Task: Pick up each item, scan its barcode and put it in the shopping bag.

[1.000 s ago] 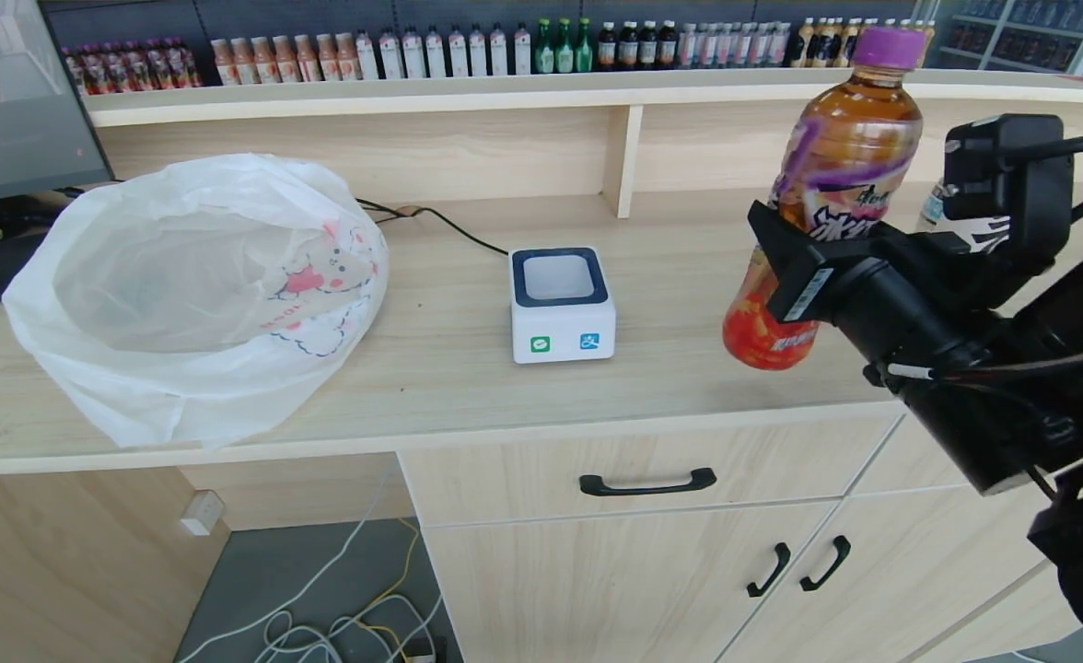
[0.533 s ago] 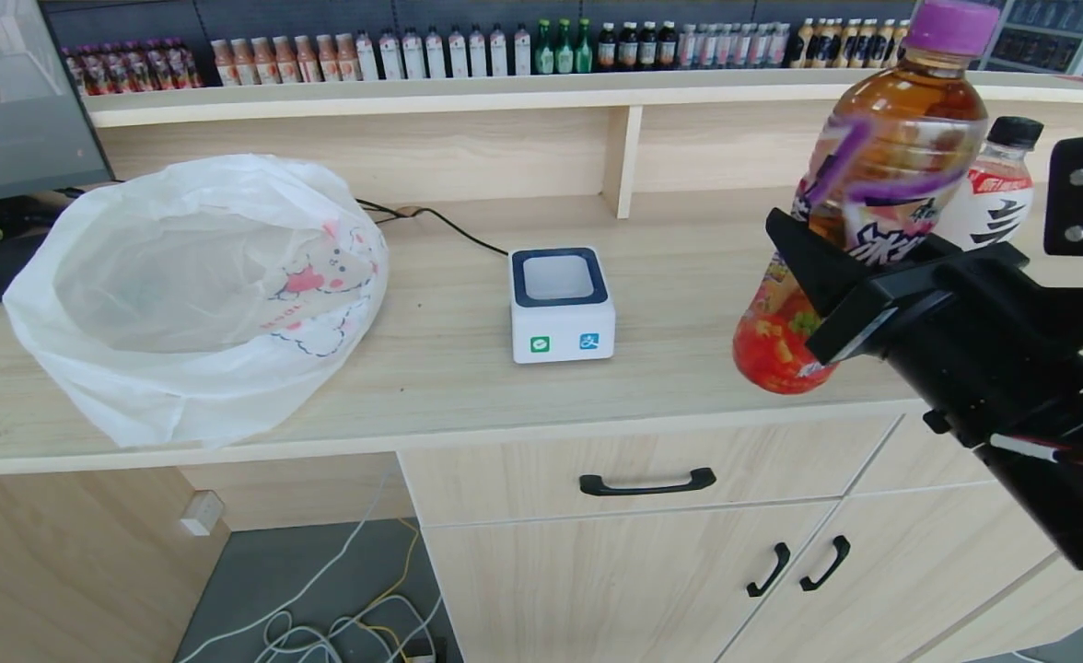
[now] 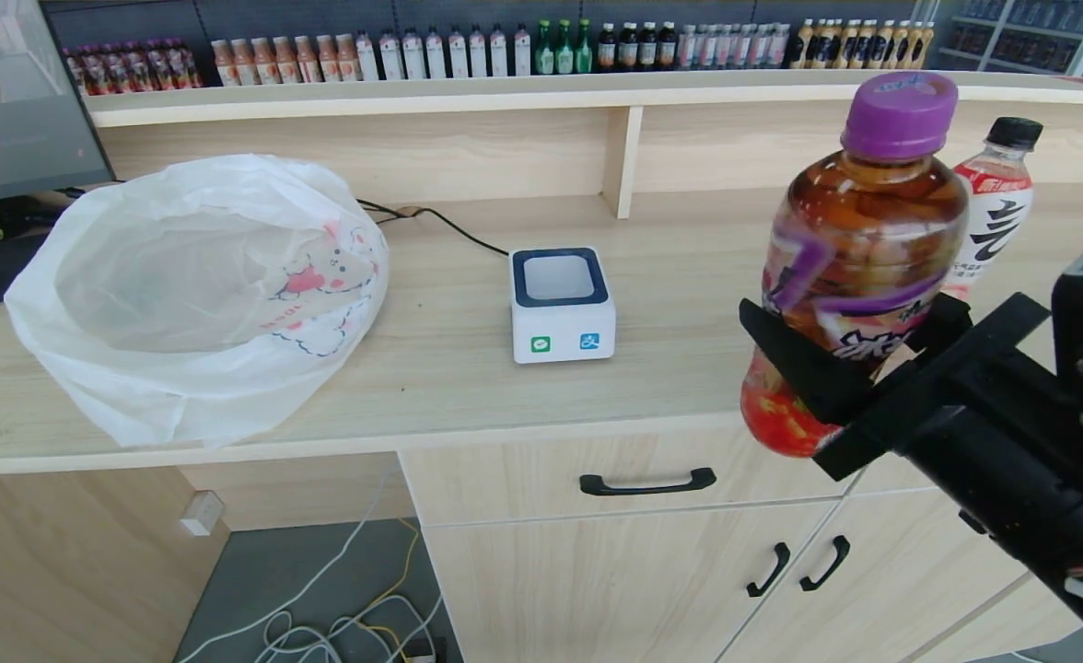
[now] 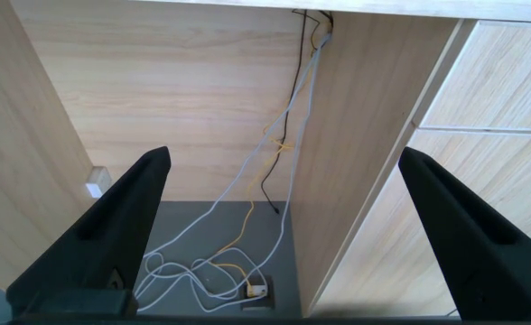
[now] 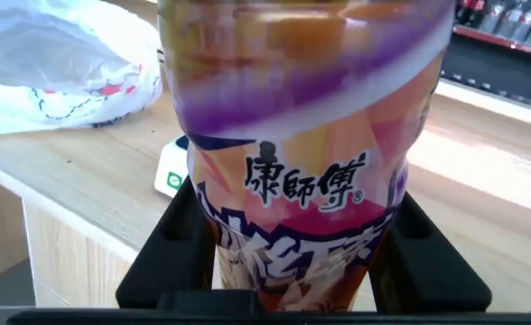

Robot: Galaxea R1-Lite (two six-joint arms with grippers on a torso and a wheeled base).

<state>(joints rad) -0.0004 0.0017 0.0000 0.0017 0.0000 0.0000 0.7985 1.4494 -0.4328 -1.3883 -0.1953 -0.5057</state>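
Bottle [image 3: 864,230] sits clamped low between right fingers [image 3: 799,364]; left fingers [image 4: 112,236] gape empty.

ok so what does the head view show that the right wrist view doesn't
Head view adds: the purple cap, a white bottle behind the held one, the monitor and the drawer handle.
Right wrist view adds: the label side that faces the wrist, close up.
Both: the tea bottle upright in the right claw, the bag, the scanner and the counter.
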